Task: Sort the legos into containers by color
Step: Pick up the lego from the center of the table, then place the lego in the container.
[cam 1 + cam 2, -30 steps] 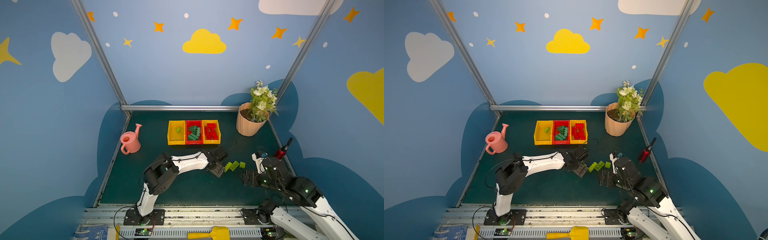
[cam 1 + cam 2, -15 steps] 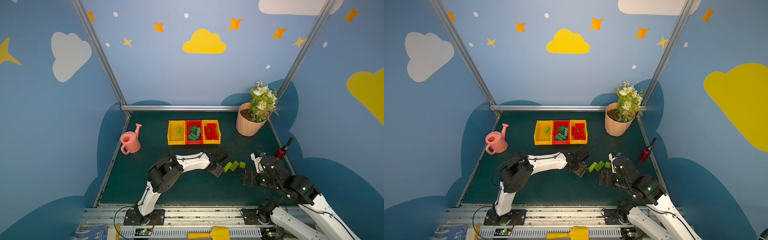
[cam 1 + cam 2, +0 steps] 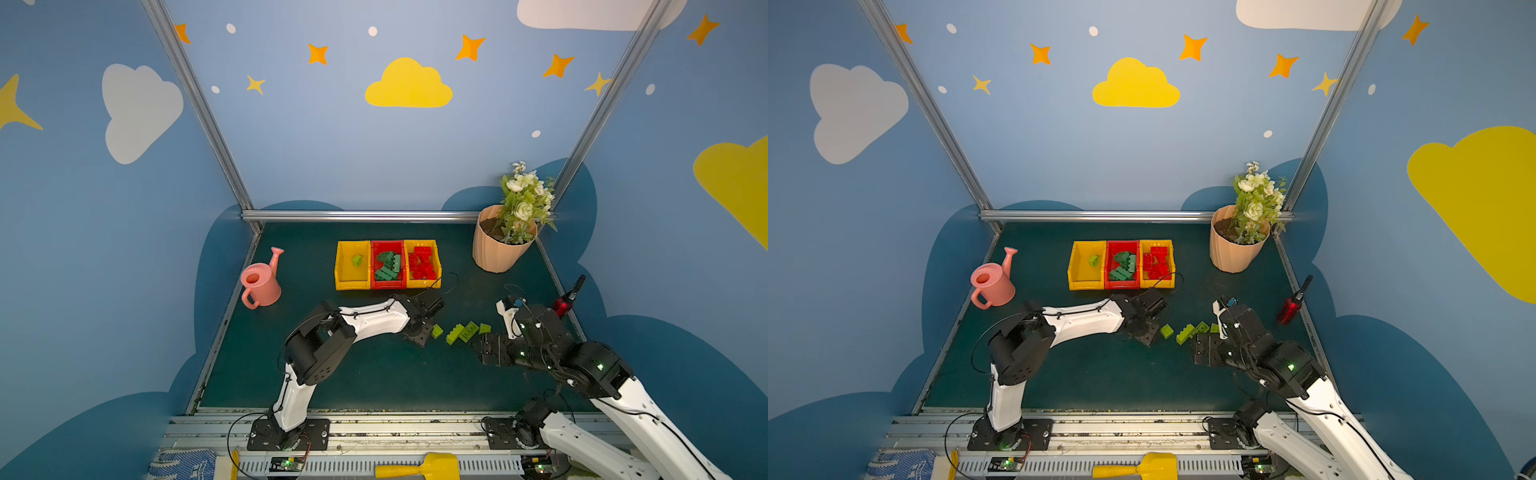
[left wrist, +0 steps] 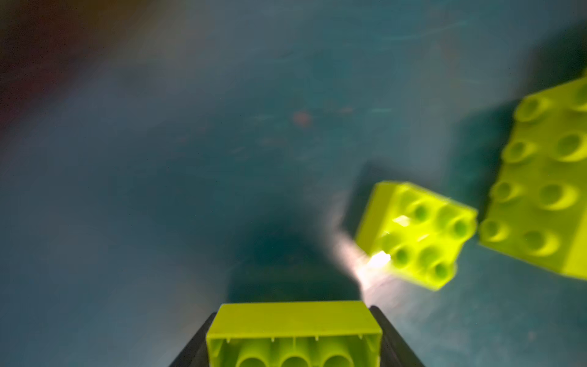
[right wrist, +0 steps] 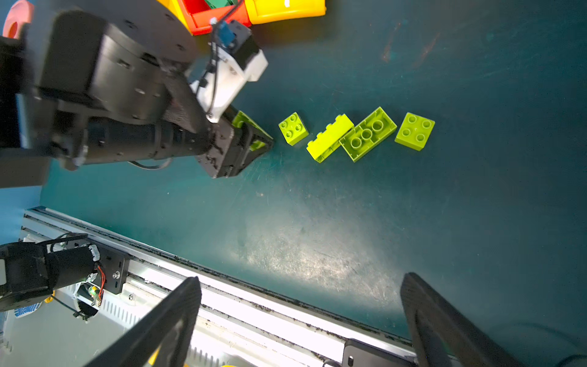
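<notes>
Step in hand: pick-up of one lime lego; judged to be the grasp stage of a transfer to its bin.
Left hand: low over the worktop, fingers pressed to both sides of a long lime brick whose hollow underside faces the wrist camera. Whether the brick is clear of the surface cannot be told.
Right hand: fingers spread wide, nothing between them, near the loose bricks.
Loose legos: four lime pieces in a row. A small square brick lies just beside the left fingertips, then a long brick on its side, an upturned long brick and a second square brick.
Containers: three bins touching in a row. The lime bin, yellow and nearest the pink watering can, holds one lime piece. The red bin holds dark green bricks; the far yellow bin holds red ones.
Progress: judged late; only lime pieces lie outside.
Next move: lift straight up, clear of the small square brick, carry over the lime bin's near wall, then release.
</notes>
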Robot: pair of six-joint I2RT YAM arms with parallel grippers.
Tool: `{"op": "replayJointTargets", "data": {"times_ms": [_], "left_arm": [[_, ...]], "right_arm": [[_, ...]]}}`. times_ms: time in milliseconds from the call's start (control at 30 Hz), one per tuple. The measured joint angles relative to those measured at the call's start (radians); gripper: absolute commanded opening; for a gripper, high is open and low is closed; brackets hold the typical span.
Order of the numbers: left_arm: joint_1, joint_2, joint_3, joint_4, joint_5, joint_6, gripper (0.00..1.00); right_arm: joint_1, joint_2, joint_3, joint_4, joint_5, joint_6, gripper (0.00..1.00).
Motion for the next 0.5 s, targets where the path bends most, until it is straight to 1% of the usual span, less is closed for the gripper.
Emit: {"op": "replayJointTargets", "data": {"times_ms": [67,167,333,400,500], "left_arm": [[0.035,-0.048,-0.013,-0.016,-0.010,-0.011,0.58],[0.109,-0.129,-0.015,-0.041,-0.033,-0.025,0.58],[0.281,-0.236,-0.011,-0.053,-0.063,-0.063,0.61],[0.352,-0.242,0.007,-0.063,-0.069,-0.079,0.62],[0.456,-0.216,0.058,-0.078,-0.068,-0.100,0.62]], "right_arm": [[-0.002,0.027,0.015,0.014,-0.004,-0.011,0.97],[-0.005,0.080,0.040,0.045,-0.018,-0.025,0.97],[-0.014,0.195,0.074,0.109,-0.059,-0.052,0.97],[-0.017,0.237,0.086,0.132,-0.076,-0.062,0.97],[-0.020,0.292,0.102,0.165,-0.104,-0.069,0.97]]}}
